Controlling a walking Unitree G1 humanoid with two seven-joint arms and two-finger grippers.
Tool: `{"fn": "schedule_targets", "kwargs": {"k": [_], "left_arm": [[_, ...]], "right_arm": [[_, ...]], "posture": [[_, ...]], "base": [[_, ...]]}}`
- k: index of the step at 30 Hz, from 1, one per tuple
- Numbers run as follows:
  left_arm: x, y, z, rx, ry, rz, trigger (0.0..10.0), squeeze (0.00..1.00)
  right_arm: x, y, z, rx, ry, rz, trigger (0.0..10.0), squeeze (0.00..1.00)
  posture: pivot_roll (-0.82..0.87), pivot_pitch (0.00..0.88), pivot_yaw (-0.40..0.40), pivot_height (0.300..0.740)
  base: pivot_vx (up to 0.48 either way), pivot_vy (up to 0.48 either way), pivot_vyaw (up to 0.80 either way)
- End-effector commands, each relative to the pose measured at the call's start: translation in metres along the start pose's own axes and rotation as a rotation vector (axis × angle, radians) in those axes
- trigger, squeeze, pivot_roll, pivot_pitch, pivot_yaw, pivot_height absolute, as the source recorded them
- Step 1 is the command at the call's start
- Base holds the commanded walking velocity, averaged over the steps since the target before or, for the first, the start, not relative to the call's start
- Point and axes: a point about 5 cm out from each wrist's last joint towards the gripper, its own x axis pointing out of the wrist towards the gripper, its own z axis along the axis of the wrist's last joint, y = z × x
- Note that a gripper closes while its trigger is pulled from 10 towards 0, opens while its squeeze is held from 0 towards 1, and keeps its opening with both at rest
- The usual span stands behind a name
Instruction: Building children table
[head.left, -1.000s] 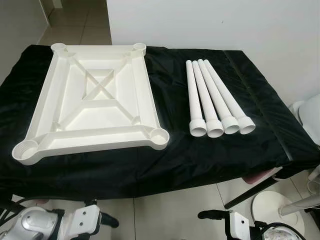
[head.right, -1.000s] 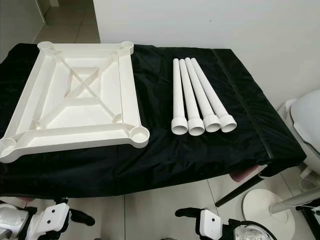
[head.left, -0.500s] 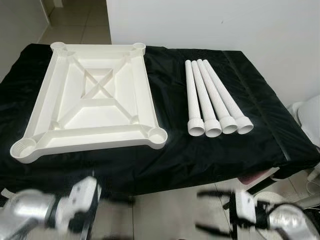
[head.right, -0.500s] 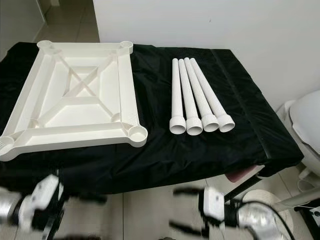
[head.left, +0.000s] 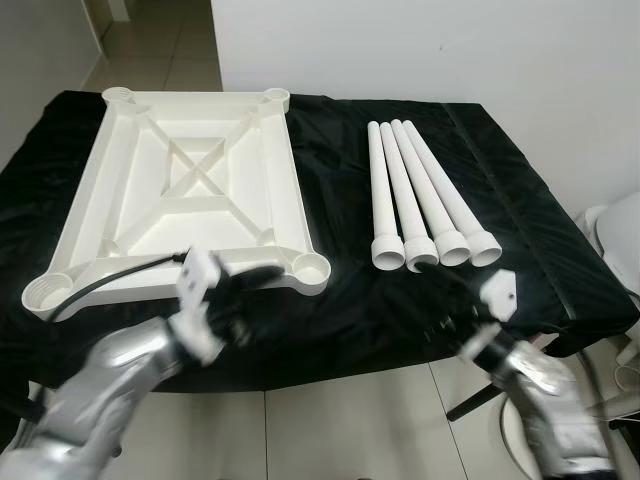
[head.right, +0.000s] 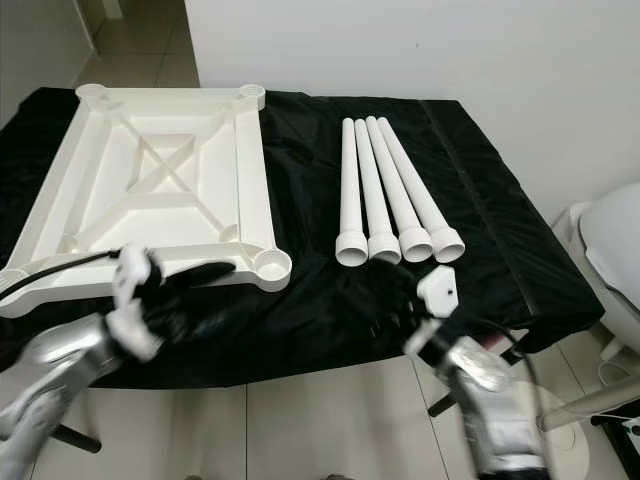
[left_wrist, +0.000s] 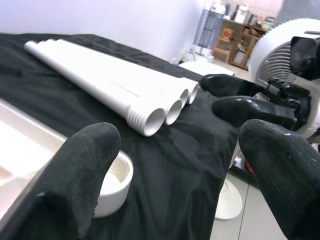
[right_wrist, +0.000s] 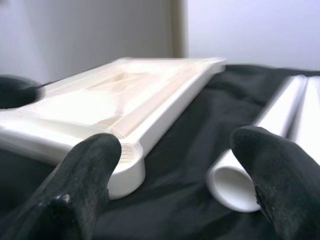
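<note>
left hand (head.left: 262, 282) open, at tabletop (head.left: 190, 190) near corner | right hand (head.right: 400, 300) open, before legs (head.left: 425, 195)

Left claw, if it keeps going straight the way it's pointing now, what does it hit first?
Probably the open threaded end of the nearest table leg. The left claw, fingers apart, points across the black cloth at it, with the tabletop's corner socket beside one finger. Depth is unclear.

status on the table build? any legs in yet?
None in. Done: the tabletop lies upside down on the black cloth, corner sockets up and bare; four legs lie loose beside it. In hand: nothing; the left gripper hovers open by the near right socket, and the right gripper open before the leg ends. Left: fitting all four legs and turning the table over.
</note>
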Motion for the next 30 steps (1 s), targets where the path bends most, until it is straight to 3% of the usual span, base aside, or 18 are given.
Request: {"fn": "schedule_targets", "kwargs": {"k": [1, 6, 9, 14, 16, 18, 23, 26, 30], "left_arm": [[0.001, 0.006, -0.008, -0.026, 0.042, 0.087, 10.0, 0.0], [0.012, 0.014, -0.009, -0.058, 0.023, 0.184, 10.0, 0.0], [0.03, 0.028, -0.012, -0.06, 0.003, 0.385, 10.0, 0.0], [0.047, 0.039, -0.01, -0.079, -0.038, 0.547, 10.0, 0.0], [0.057, 0.048, -0.012, -0.062, -0.036, 0.686, 10.0, 0.0], [0.067, 0.053, -0.011, -0.087, -0.04, 0.759, 10.0, 0.0], [0.078, 0.062, -0.003, -0.088, -0.071, 0.814, 10.0, 0.0], [0.083, 0.063, 0.007, 0.021, -0.106, 0.741, 10.0, 0.0], [0.077, 0.065, 0.005, 0.061, -0.105, 0.686, 10.0, 0.0]], "right_arm": [[0.001, -0.007, -0.002, -0.019, 0.019, -0.095, 10.0, 0.0], [0.011, -0.007, -0.001, -0.025, 0.024, -0.204, 10.0, 0.0], [0.019, -0.012, 0.001, -0.01, 0.051, -0.324, 10.0, 0.0], [0.024, -0.021, 0.006, -0.051, 0.024, -0.424, 10.0, 0.0], [0.026, -0.024, 0.003, -0.054, 0.035, -0.457, 10.0, 0.0], [0.028, -0.026, 0.0, -0.048, 0.041, -0.49, 10.0, 0.0], [0.029, -0.031, 0.0, -0.053, 0.044, -0.531, 10.0, 0.0], [0.029, -0.032, 0.001, -0.083, 0.046, -0.555, 10.0, 0.0], [0.032, -0.029, 0.006, -0.14, 0.0, -0.538, 10.0, 0.0]], "posture": [[-0.03, 0.035, -0.001, 0.74], [-0.04, 0.023, 0.004, 0.74], [-0.05, 0.006, 0.003, 0.74], [-0.05, 0.001, 0.005, 0.74], [-0.06, 0.0, 0.017, 0.74], [-0.06, 0.0, 0.017, 0.74], [-0.06, 0.0, 0.02, 0.74], [-0.07, 0.0, 0.012, 0.74], [-0.07, 0.0, 0.016, 0.74]], "base": [[0.0, 0.0, 0.0], [0.0, 0.0, 0.0], [0.0, 0.0, 0.0], [0.0, 0.0, 0.0], [0.0, 0.0, 0.0], [0.0, 0.0, 0.0], [0.0, 0.0, 0.0], [0.0, 0.0, 0.0], [0.0, 0.0, 0.0]]}}
